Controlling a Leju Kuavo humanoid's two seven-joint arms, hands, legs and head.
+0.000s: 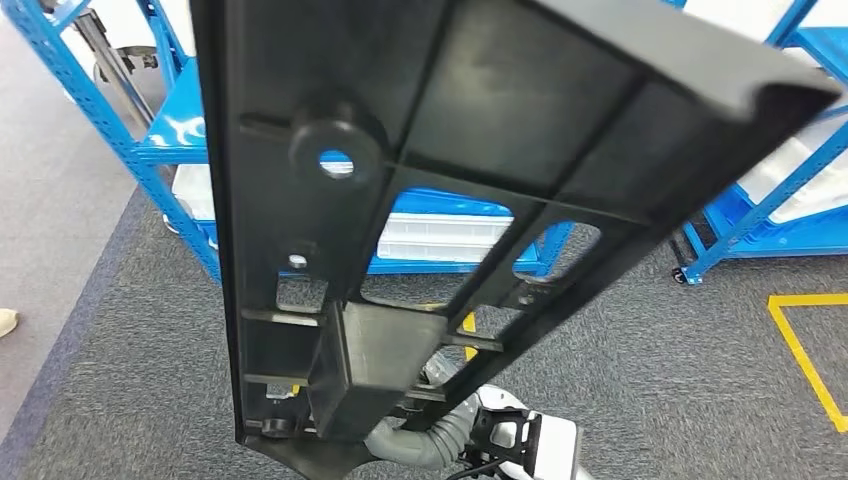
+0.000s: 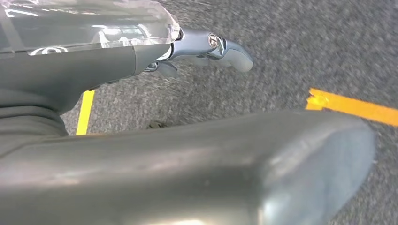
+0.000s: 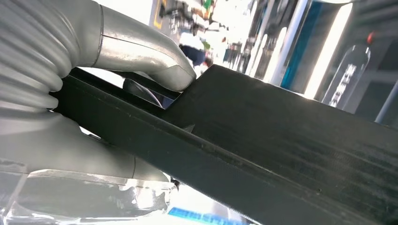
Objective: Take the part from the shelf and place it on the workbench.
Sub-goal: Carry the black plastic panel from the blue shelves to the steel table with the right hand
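I take the black part (image 1: 430, 190) as my landmark. It is a long ribbed plastic panel, held up close in front of the head camera and tilted, with its wide far end toward the upper right and its narrow near end low, just above the robot's body. It has a round boss with a hole through it, several rectangular cut-outs, and a box-shaped block near its lower end. It is in the air, resting on no surface.

Behind the part stands a blue shelf (image 1: 165, 140) on wheels, with white bins (image 1: 440, 240) on a lower level visible through the part's openings. A second blue shelf (image 1: 770, 210) stands behind the part's upper right end. Under the part lies grey carpet (image 1: 120, 380), with yellow floor tape (image 1: 805, 350) marked out to the right of the part.

The right hand (image 3: 94, 108) grips the part: in the right wrist view I see the grey thumb (image 3: 155, 61) pressed on the part's flat upper face (image 3: 291, 136) and the rest of the hand wrapped beneath its edge. In the head view, a grey ribbed wrist cover (image 1: 420, 440) shows just below the part's lower end.

The left hand (image 2: 206, 47) hangs over the carpet, away from the part. I see a thick grey thumb and a darker finger stretched out with nothing between them; the hand holds nothing and looks open.
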